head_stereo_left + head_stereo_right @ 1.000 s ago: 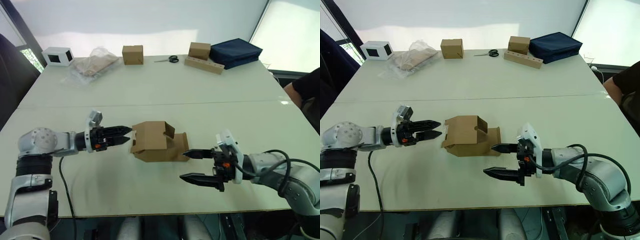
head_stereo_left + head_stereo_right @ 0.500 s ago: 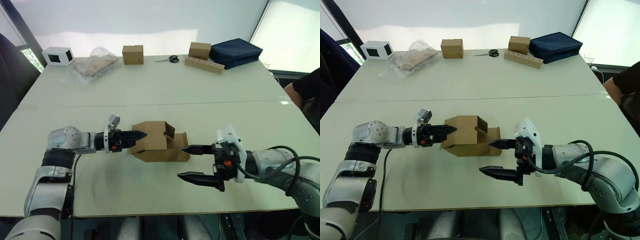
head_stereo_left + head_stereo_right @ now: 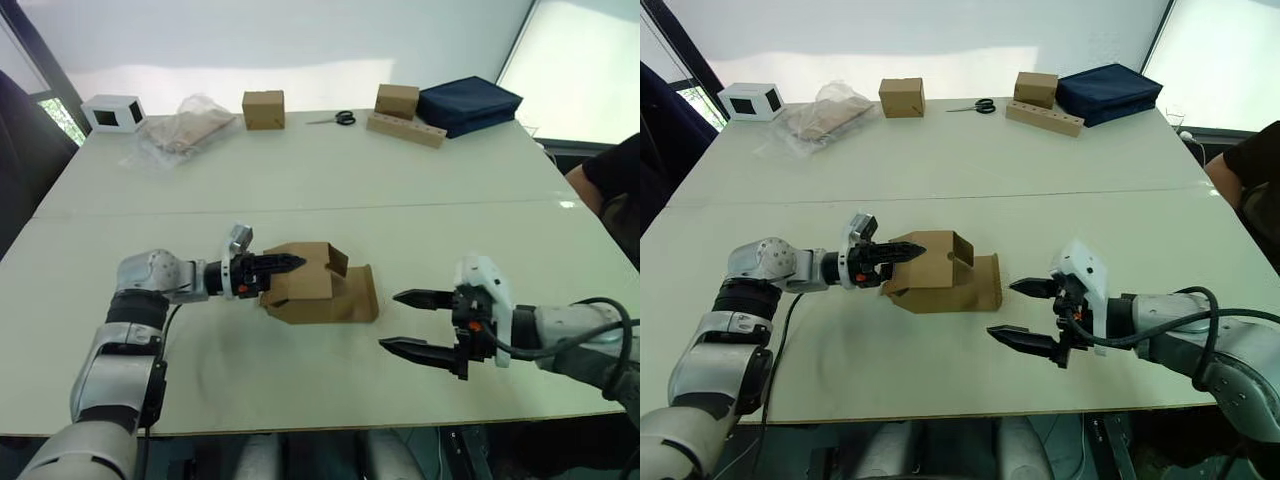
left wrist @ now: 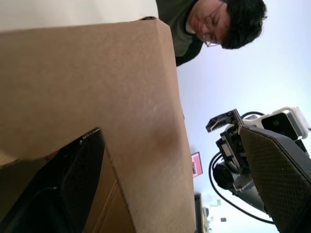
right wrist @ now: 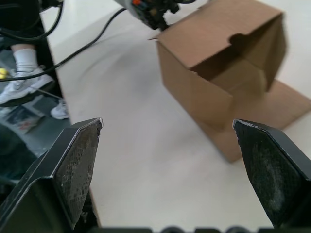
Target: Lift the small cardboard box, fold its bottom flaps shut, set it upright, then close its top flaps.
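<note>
The small cardboard box [image 3: 305, 287] lies on its side in the middle of the white table [image 3: 300, 180], its open end facing right. One flap [image 3: 362, 294] lies flat on the table there, and a notched flap [image 3: 337, 260] stands above it. I cannot tell the bottom flaps from the top flaps. My left gripper [image 3: 284, 266] is open at the box's left upper edge. The left wrist view shows a wall of the box [image 4: 97, 97] between its fingers [image 4: 68, 189], with a gap beside the outer finger. My right gripper [image 3: 392, 320] is open, right of the box and apart from it.
Along the far edge stand a white box with a dark window [image 3: 112, 110], a plastic bag [image 3: 185, 128], two closed brown boxes [image 3: 263, 108] [image 3: 397, 100], scissors [image 3: 338, 118], a wooden block with holes [image 3: 405, 128] and a dark blue bag [image 3: 470, 103]. A person [image 3: 610, 175] sits at the right.
My left gripper has reached right, from beside the box onto its upper left wall. My right gripper has drawn back to the right, away from the flat flap. The box has barely shifted.
</note>
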`<control>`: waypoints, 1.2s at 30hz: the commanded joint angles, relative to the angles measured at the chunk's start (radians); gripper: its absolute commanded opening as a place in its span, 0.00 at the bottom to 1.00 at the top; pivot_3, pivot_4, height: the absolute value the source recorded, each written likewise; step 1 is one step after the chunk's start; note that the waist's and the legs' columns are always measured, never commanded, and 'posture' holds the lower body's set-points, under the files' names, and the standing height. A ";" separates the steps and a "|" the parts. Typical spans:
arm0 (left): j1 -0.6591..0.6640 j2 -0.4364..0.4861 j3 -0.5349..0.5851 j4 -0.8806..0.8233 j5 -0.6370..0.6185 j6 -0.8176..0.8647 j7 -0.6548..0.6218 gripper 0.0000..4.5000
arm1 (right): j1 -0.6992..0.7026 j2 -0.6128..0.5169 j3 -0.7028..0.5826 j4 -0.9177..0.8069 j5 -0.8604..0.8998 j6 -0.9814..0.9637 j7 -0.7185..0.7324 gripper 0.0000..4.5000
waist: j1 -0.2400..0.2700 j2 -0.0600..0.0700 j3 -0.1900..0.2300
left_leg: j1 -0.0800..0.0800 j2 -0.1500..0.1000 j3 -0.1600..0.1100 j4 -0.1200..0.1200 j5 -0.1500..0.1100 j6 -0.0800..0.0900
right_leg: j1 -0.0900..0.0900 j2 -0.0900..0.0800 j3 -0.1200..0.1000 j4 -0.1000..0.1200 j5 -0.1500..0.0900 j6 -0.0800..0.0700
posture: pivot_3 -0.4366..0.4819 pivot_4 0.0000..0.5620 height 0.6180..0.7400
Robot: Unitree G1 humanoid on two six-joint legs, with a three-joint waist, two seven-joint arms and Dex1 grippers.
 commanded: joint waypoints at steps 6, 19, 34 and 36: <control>-0.029 -0.025 0.010 0.006 0.029 -0.020 -0.022 0.72 | -0.018 0.003 -0.033 -0.016 0.016 -0.019 -0.015 1.00 | 0.002 0.000 0.000 | 0.000 0.000 0.000 0.000 0.000 0.000 | 0.000 0.000 0.000 0.000 0.000 0.000 | 0.48 0.27 1.00; -0.021 -0.015 0.035 -0.038 0.024 0.004 -0.036 0.02 | -0.013 0.023 -0.023 0.015 -0.014 -0.041 -0.017 1.00 | 0.003 0.000 0.000 | 0.000 0.000 0.000 0.000 0.000 0.000 | 0.000 0.000 0.000 0.000 0.000 0.000 | 0.48 0.27 1.00; -0.046 0.022 0.198 -0.426 0.014 -0.373 0.012 0.02 | -0.249 0.267 -0.068 0.210 -0.060 -0.187 -0.208 1.00 | 0.002 0.000 0.000 | 0.000 0.000 0.001 0.000 0.002 -0.004 | 0.000 -0.001 0.000 0.000 0.000 0.000 | 0.48 0.27 1.00; -0.097 0.064 0.158 -0.438 0.049 -0.440 -0.043 0.02 | -0.334 0.317 -0.068 0.254 -0.038 -0.194 -0.238 1.00 | 0.002 0.000 0.000 | 0.000 0.000 0.000 0.000 0.003 -0.005 | -0.001 -0.001 0.000 0.000 0.000 0.000 | 0.48 0.27 1.00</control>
